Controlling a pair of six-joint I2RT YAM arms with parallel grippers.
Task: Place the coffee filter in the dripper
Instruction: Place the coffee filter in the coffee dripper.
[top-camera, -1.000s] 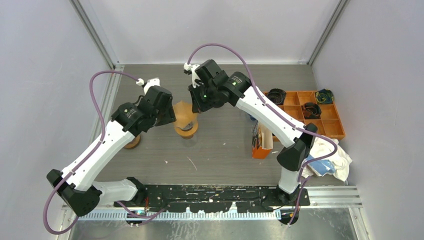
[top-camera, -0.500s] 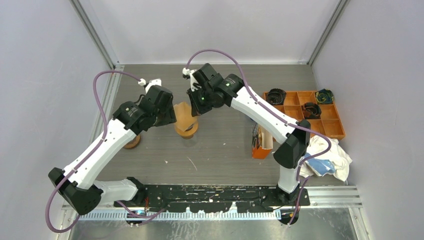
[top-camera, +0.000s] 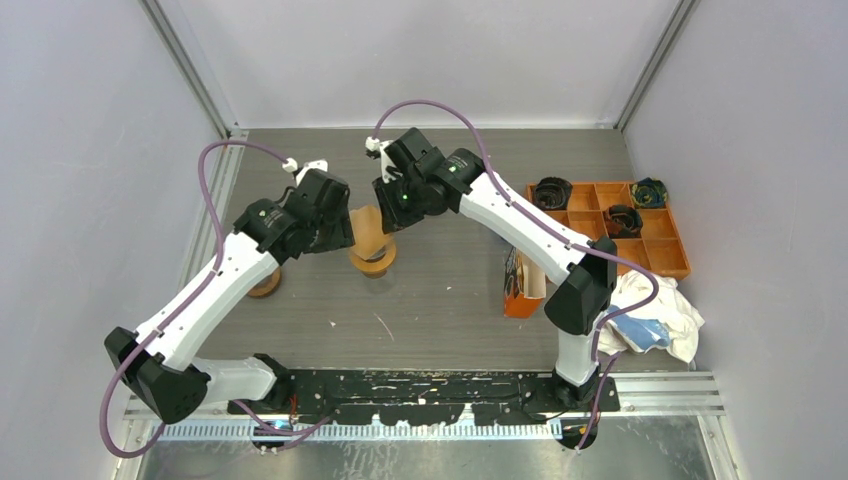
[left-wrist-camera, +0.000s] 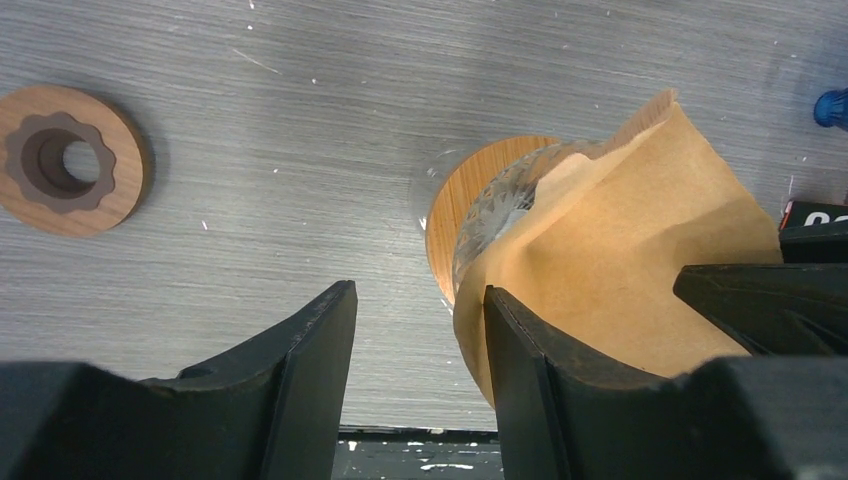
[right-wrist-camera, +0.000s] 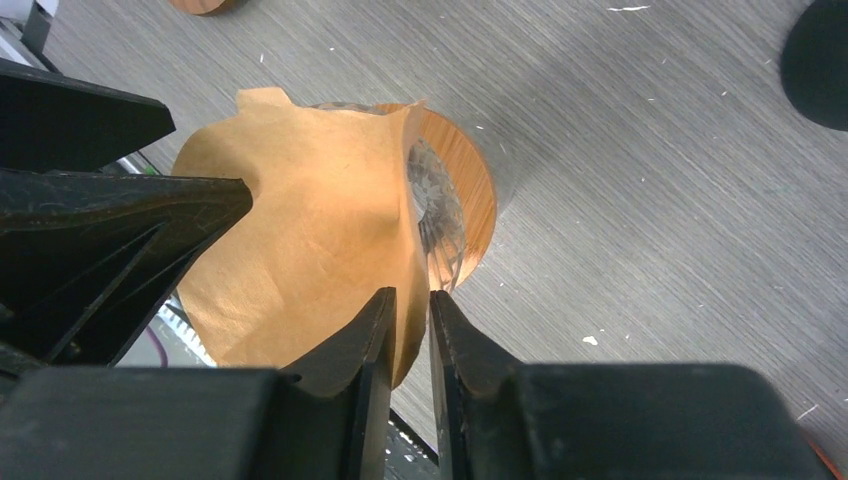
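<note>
**A:** How far along is it?

**B:** Partway, I'd judge. The right gripper (right-wrist-camera: 412, 300) is opening its fingers at the near edge of the coffee filter (right-wrist-camera: 300, 230). The paper fans out ahead of those fingertips, tilted over the dripper (right-wrist-camera: 455, 215).

**A:** So it's in?

**B:** Not seated. From the right wrist, the dripper's glass ribs show bare just beyond the fingertips, beside the paper. The cone looks crumpled and half open, leaning across the rim rather than lining it. Whether its tip reaches down into the glass, I can't tell.

**A:** And the other arm?

**B:** The left gripper (left-wrist-camera: 420, 300) has its fingers apart with nothing clamped between them. The filter's edge lies just past one fingertip, on the side toward the right arm, and the dripper sits just ahead of the gap.

**A:** What's left, then?

**B:** Spreading the cone open, lowering it until it sits against the glass, and then letting go
</note>
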